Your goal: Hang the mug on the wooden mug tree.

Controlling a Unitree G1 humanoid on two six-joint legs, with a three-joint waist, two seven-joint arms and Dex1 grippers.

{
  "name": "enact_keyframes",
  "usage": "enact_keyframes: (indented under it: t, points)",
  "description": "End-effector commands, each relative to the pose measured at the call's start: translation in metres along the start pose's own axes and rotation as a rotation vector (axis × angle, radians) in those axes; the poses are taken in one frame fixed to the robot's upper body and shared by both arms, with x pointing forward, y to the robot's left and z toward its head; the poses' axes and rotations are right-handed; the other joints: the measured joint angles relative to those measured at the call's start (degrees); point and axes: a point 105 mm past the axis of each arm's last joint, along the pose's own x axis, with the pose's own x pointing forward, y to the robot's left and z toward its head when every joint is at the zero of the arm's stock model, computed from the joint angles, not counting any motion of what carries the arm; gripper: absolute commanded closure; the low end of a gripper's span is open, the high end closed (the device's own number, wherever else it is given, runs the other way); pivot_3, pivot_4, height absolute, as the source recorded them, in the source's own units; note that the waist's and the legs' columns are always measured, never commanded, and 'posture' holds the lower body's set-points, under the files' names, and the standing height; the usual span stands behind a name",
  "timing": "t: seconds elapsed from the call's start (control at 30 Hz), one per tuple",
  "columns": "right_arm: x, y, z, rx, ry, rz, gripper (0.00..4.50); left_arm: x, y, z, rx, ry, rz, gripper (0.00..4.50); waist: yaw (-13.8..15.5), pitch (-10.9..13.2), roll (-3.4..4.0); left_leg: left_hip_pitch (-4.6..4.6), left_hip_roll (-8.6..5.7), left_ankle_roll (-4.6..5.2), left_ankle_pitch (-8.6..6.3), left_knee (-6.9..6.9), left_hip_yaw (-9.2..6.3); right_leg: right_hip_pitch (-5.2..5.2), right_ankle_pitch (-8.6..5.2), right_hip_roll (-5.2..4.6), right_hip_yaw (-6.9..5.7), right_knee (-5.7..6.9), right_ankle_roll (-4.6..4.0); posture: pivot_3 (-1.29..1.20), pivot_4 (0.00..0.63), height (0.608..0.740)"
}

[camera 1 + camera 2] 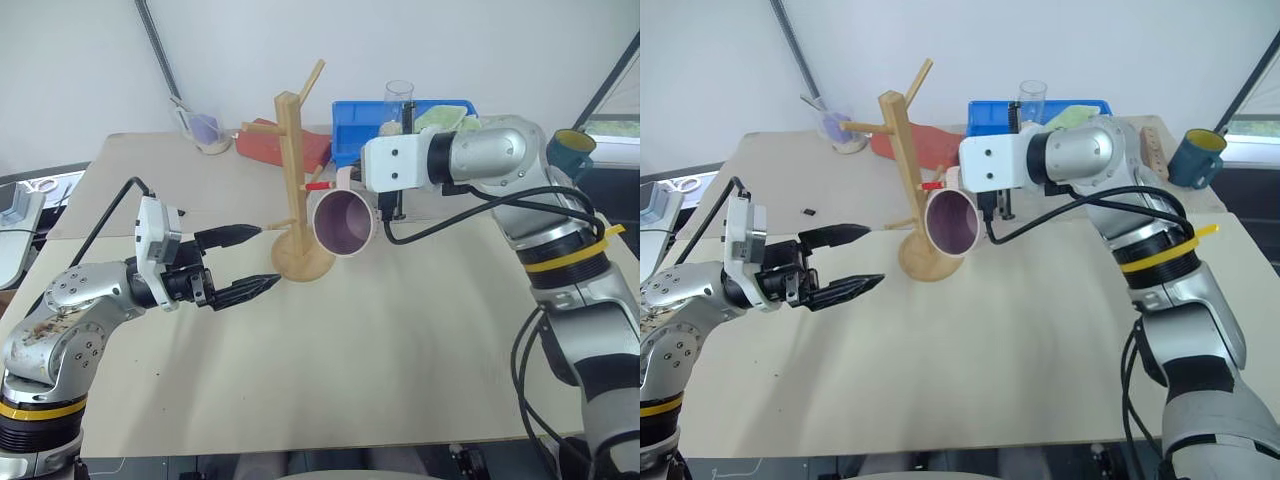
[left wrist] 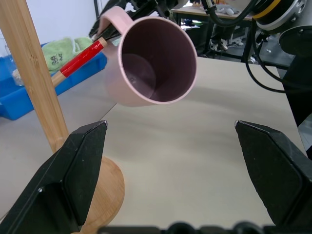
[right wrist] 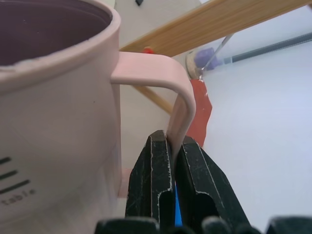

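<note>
The right pincer (image 3: 171,170) is clenched on the loop handle of the mug (image 1: 343,221), its two black fingers (image 3: 151,180) squeezing the thin pink band between them. The mug hangs in the air at the centre of the left eye view, tipped on its side so that its purple inside faces the camera, just right of the wooden mug tree (image 1: 296,190). Its handle sits at the red-tipped peg (image 2: 80,57); whether the peg passes through the loop cannot be told. The tree stands upright on its round base on the bench (image 1: 400,370). The left pincer (image 1: 252,260) hovers at lower left of the frame, released and holding nothing, its fingertips near the tree's base. A blue bin (image 1: 365,125) stands at the bench's far edge, and a dark blue mug (image 1: 1193,157) at upper right.
</note>
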Motion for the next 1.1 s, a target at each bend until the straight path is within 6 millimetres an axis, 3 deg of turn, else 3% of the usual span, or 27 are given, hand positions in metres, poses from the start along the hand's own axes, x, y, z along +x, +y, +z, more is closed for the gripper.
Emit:
enact_keyframes:
  t: [0.03,0.3,0.6,0.93,1.1]
  points:
    - [0.001,-0.014,0.011,-0.053,-0.021,-0.035,4.46,0.000,0.001,0.015,0.034,-0.055,0.001,0.00,0.0,0.0,0.00,0.02,0.00,0.00,0.00,0.00,-0.01,0.00,0.00,0.00,0.00,0.02,-0.01,0.00,0.150,0.721]
    - [0.015,-0.016,0.010,-0.078,-0.017,-0.008,4.46,0.006,0.004,0.036,0.033,-0.128,0.013,0.00,0.1,0.0,-0.04,-0.01,-0.01,0.00,0.00,0.02,-0.01,0.03,0.00,0.00,0.00,0.04,0.00,0.00,0.150,0.721]
    - [0.021,-0.017,0.012,-0.061,-0.043,0.007,4.46,0.014,0.003,0.041,0.044,-0.126,0.019,0.00,0.0,0.0,-0.04,0.02,-0.01,0.00,0.00,0.01,-0.05,0.04,0.21,0.05,0.00,0.09,0.37,0.00,0.150,0.721]
    - [0.010,-0.027,0.017,-0.112,-0.075,-0.023,1.05,0.017,0.006,0.045,0.037,-0.141,0.034,0.00,0.0,0.0,-0.04,0.01,-0.01,0.00,0.00,0.01,-0.05,0.04,0.21,0.05,0.00,0.09,0.37,0.00,0.150,0.721]
    - [-0.013,-0.030,0.016,-0.102,-0.104,-0.001,1.05,0.012,0.010,0.041,0.047,-0.122,0.069,0.00,0.1,0.0,-0.05,-0.01,-0.01,0.00,0.00,0.01,-0.04,0.05,0.20,0.04,0.00,0.08,0.36,0.00,0.150,0.721]
